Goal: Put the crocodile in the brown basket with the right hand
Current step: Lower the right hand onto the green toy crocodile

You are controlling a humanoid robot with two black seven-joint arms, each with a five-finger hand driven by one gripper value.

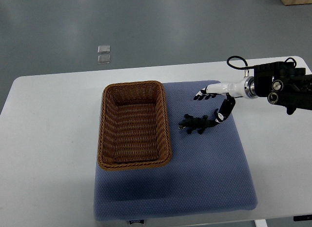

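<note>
A small dark green toy crocodile [196, 124] lies on the blue mat [204, 173], just right of the brown wicker basket [105, 139]. The basket is rectangular and holds nothing. My right hand [212, 104] reaches in from the right edge and hovers above and to the right of the crocodile. Its fingers are spread, the upper ones [202, 94] pointing left and the thumb [224, 112] pointing down near the crocodile's tail. Nothing is in its grasp.
The blue mat lies on a white table [48, 154]. Two small clear squares [104, 53] lie on the grey floor beyond the table's far edge. A black cable loops over my right forearm [282, 85].
</note>
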